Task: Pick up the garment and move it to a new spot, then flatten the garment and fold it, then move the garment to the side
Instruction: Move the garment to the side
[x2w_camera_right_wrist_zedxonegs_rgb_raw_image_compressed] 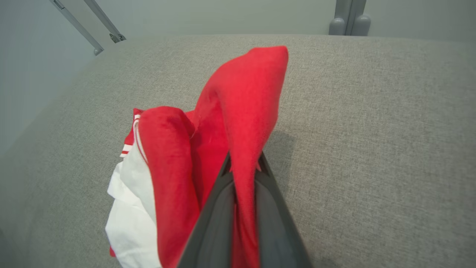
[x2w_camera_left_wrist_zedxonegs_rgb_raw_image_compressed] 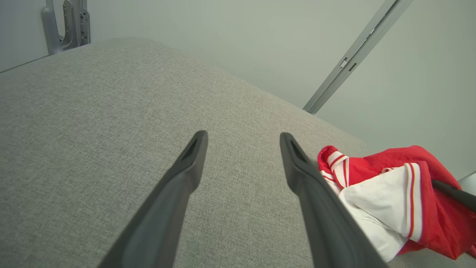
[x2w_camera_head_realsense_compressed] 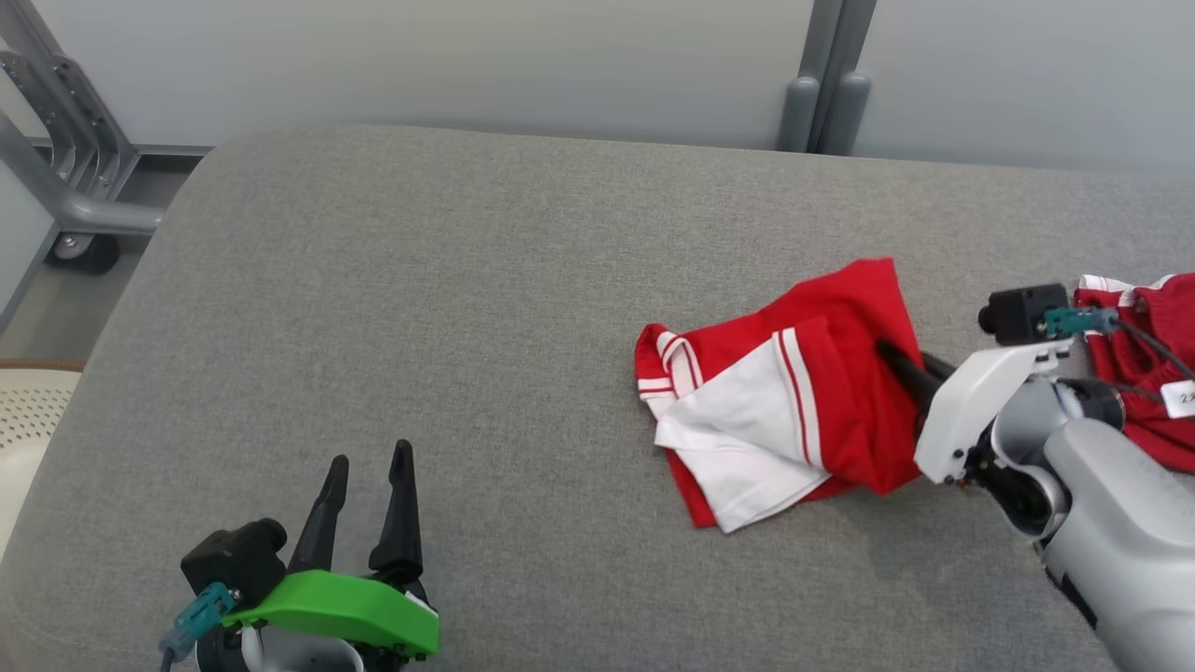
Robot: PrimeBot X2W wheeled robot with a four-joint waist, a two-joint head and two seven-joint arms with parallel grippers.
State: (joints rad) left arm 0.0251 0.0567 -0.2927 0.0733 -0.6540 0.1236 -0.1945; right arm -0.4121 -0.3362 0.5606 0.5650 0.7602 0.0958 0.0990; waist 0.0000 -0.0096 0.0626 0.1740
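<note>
Garment is a red sporty-looking piece with a big white panel and red-and-white striped trim. It's lying crumpled on the right half of a grey fabric cushion, with the white part toward the front edge. In the left wrist view it sits off to the right, well clear of that arm.

The right gripper comes in from the right, and its dark fingers are pinched tight on a red fold at the garment's right side. The right wrist view shows it best: the red cloth runs straight down between the two closed fingers at the gripper and stands up in a peak above the tips.

The left gripper is at the lower left under a bright green wrist cover. Its fingers are spread wide with nothing between them, over bare cushion.

Only writing I can spot: a white tag on a second red piece at the far right edge. It has dark print, but the frame cuts it off, so it's unreadable.

The cushion is a woven, heathered grey with rounded corners. Behind it are pale grey wall panels and a grey post. On the left there's a grey metal frame on a black caster, plus something cream and perforated at the edge.
</note>
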